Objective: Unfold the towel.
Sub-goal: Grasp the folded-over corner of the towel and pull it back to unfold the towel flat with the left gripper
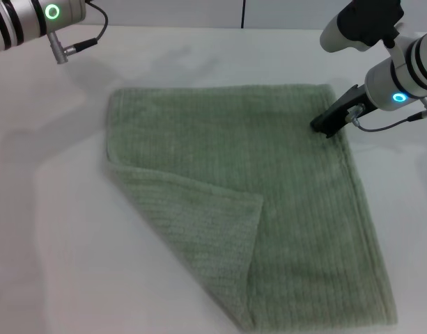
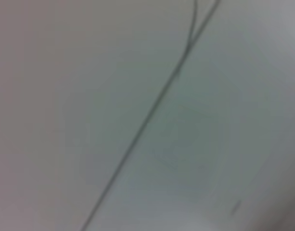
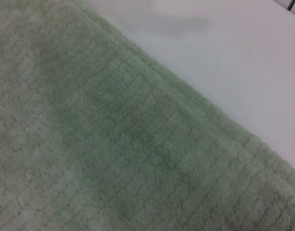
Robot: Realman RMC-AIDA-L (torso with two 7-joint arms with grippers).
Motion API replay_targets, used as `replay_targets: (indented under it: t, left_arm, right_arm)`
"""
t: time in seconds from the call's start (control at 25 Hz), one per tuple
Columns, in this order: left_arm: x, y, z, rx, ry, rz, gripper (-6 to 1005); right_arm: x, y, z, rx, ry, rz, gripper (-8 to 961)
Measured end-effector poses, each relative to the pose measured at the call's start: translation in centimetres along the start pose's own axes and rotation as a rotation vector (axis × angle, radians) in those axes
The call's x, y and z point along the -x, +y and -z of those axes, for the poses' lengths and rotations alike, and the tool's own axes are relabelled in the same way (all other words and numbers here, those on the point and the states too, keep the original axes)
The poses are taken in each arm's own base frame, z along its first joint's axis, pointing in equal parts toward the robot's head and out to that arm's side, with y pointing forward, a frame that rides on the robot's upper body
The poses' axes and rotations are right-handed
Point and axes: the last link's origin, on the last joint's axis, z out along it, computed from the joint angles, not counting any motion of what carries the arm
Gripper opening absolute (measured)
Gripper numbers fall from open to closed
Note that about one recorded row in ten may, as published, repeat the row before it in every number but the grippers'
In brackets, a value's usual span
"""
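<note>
On the white table [image 1: 46,229], in the middle and reaching toward the near right, the towel [image 1: 297,229] lies mostly spread out. Its near-left corner is doubled back over the cloth as a triangular flap [image 1: 192,223], so we judge the unfolding nearly done, with that one flap still to be turned out.

At the towel's far-right corner we have the right gripper [image 1: 329,122] low, its dark tip at or just above the cloth. Our reading is that it sits there to pin that corner, or to take hold of it, so the sheet does not drag when the flap is pulled. The right forearm slants down from the far right, wrist tilted toward the towel. From these pictures we cannot tell whether its fingers are spread or closed, nor whether any cloth is between them. The right wrist view shows only ribbed green terry and a hemmed edge [image 3: 219,115] running beside bare table, which fits a camera hanging close over that edge.

Our left arm [image 1: 32,21] is raised at the far left, well apart from the towel; its gripper is out of sight.
</note>
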Motion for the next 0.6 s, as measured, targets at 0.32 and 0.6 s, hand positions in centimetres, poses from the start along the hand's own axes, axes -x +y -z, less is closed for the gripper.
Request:
replay_targets:
  t: [0.32, 0.6]
  left_arm:
    - [0.0, 1.4, 0.4, 0.045, -0.173, -0.041, 776]
    - [0.8, 1.7, 1.6, 0.077, -0.315, -0.076, 773]
  right_arm:
    - [0.0, 0.0, 0.0, -0.001, 0.000, 0.001, 15]
    - [0.0, 0.0, 0.0, -0.002, 0.002, 0.004, 16]
